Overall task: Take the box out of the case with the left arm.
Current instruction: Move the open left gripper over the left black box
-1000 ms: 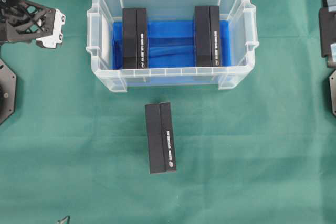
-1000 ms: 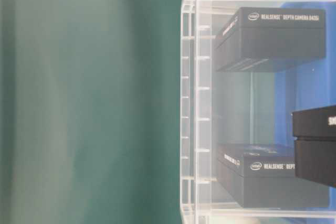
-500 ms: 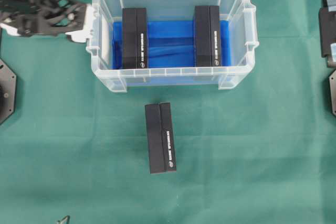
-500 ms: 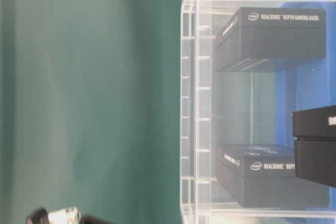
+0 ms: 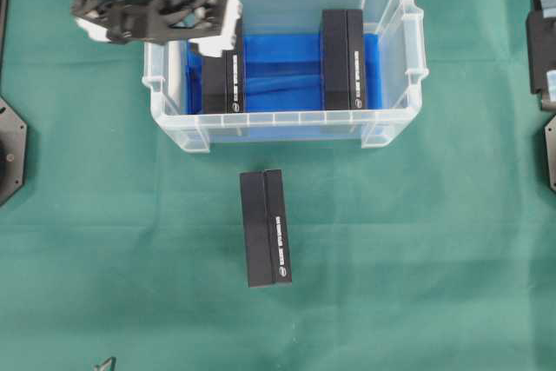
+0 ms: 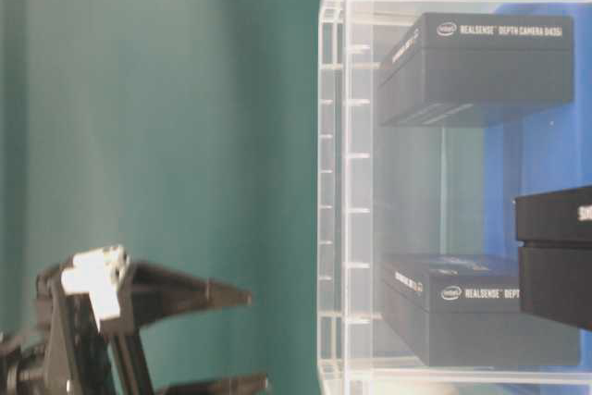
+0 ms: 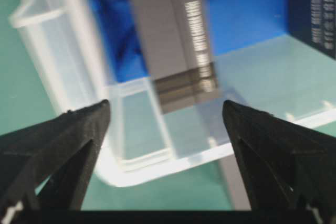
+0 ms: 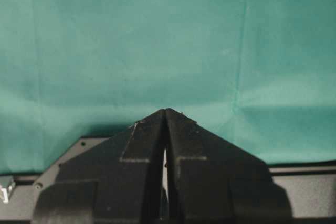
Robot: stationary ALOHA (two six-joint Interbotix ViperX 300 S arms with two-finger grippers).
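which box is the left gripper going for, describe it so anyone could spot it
Find the clear case with the blue floor. Two black boxes stand inside; it is the left box, right under the open left gripper, not the twin on the right.

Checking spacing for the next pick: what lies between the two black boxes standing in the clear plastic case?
Only the case's bare blue lining, seen overhead, separates the left box from the right box.

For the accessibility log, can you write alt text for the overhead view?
The open left gripper hovers over the left black box inside the clear case. A second black box stands at the case's right; a third lies on the green cloth outside.
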